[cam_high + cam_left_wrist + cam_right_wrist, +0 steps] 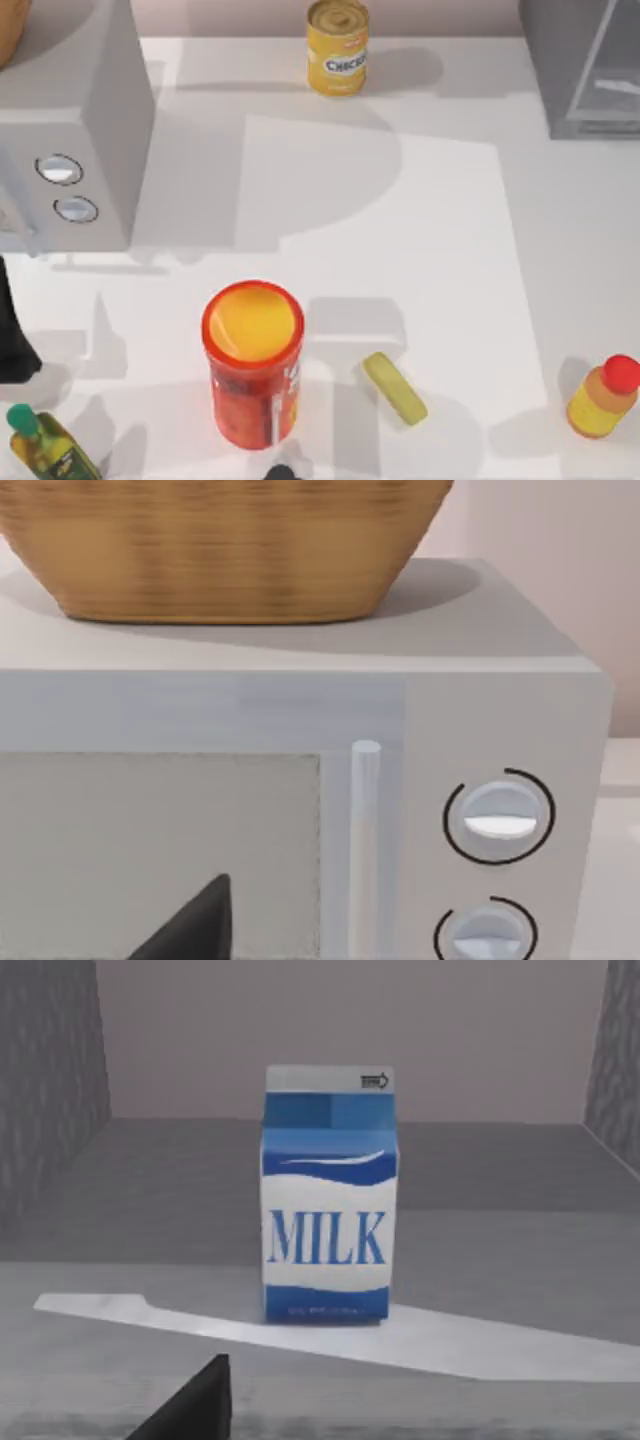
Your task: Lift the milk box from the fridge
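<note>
- Inside the fridge, at the table's far right corner: milk box standing upright on the dark grey floor, blue and white, "MILK" facing the right wrist camera, grey walls well apart on either side, pale back wall behind
- Just below the carton, a pale strip lying flat across the fridge floor, touching or passing under the carton's base
- Near the bottom edge of the right wrist view, one dark fingertip of the right gripper, short of the carton and not touching; jaw spread impossible to tell
- At the table's left, a light grey microwave with two round dials and a woven basket on top; left gripper parked facing its door, one dark finger visible, opening impossible to tell
- On the open table: yellow can, red jar, small yellow oblong block, red-capped bottle, green-capped bottle
- Likely risks: a finger nudging the light carton before closing and tipping it backward; a grip too high on the peaked top slipping off; lifting too steeply inside the cabinet and striking the fridge ceiling or wall
</note>
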You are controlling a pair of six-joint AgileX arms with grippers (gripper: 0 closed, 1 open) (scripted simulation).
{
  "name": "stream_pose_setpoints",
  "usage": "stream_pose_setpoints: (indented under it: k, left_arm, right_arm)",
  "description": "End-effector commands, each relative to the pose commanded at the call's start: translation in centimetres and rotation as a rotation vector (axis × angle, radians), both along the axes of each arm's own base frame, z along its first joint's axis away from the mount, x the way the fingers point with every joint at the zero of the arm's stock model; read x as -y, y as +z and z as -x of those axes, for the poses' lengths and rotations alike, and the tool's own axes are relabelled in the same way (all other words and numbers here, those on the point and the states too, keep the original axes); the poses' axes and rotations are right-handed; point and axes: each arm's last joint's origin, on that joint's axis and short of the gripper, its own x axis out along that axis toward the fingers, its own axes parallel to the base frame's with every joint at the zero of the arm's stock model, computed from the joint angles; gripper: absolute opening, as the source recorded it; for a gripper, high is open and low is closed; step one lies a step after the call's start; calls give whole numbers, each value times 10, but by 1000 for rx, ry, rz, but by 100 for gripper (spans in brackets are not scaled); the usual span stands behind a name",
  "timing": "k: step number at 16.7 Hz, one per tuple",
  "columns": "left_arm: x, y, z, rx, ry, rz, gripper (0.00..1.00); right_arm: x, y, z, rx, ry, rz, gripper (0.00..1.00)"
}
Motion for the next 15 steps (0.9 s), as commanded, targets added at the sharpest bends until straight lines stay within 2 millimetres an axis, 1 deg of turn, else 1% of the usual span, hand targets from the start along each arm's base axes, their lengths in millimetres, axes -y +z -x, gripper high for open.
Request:
stream_pose_setpoints:
  k: [2, 4, 6, 7, 9, 13, 15]
  left_arm:
    - [0, 0, 0, 0, 0, 0, 100]
    - [0, 0, 0, 0, 0, 0, 100]
    - [0, 0, 0, 0, 0, 0, 100]
    - [0, 0, 0, 0, 0, 0, 100]
    - [0, 0, 0, 0, 0, 0, 100]
    - [0, 0, 0, 0, 0, 0, 100]
    - [0, 0, 0, 0, 0, 0, 100]
  right_arm:
    - [-2, -4, -37, -18, -5, -5, 100]
    - [-9, -7, -70, -36, -7, -8, 100]
    - [-18, -11, -95, -57, -8, -10, 100]
    - [-22, -12, -103, -66, -8, -11, 100]
    - [-27, -13, -111, -77, -8, -11, 100]
    - [-26, -12, -111, -73, -11, -11, 100]
    - [-26, -14, -114, -79, -9, -12, 100]
